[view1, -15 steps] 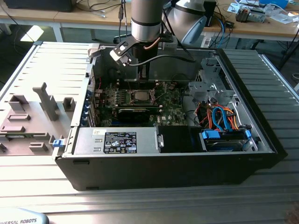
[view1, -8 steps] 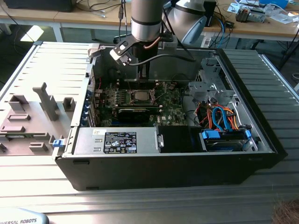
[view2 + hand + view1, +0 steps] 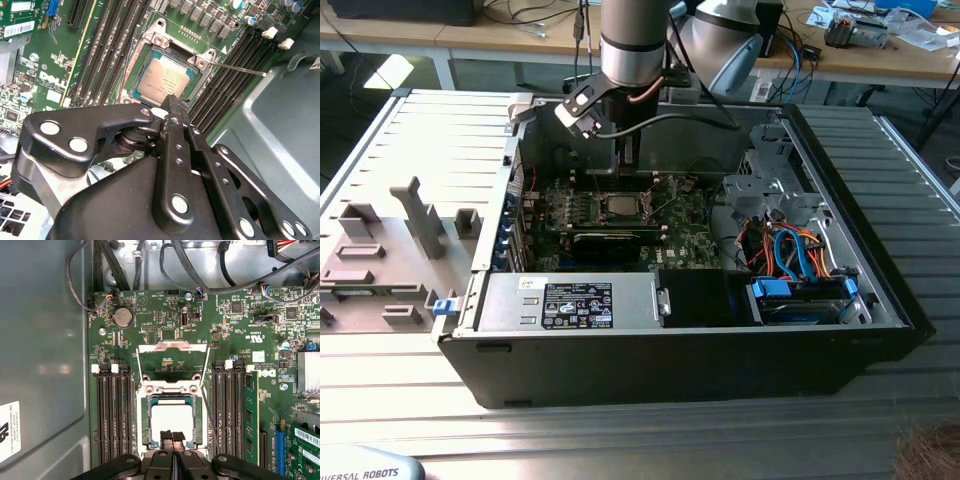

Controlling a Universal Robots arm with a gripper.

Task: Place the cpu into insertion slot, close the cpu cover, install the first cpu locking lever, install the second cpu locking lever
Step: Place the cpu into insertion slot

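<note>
cpu (image 3: pixel 171 421) is seated in insertion slot (image 3: pixel 144 420), cpu cover (image 3: pixel 172 346) swung open; gripper (image 3: pixel 172 436) jaws pressed together at chip edge, flanked by ram slots (image 3: pixel 112 415)

The arm (image 3: pixel 632 40): a cylindrical wrist segment, silvery grey with darker bands, and behind it a pale grey rounded joint housing (image 3: pixel 725 45). A black bracket (image 3: pixel 582 108) bearing light-coloured blocks is fixed at the wrist's side. A copper-coloured cable (image 3: pixel 646 93) and a black cable (image 3: pixel 695 120) run along the wrist. The gripper (image 3: pixel 172 104): glossy black linkage bars, flat with rounded ends, joined by silvery round pins (image 3: pixel 179 202). In the first wrist view its narrow fingertips (image 3: pixel 165 436) carry black pads with a fine grid texture.
</note>
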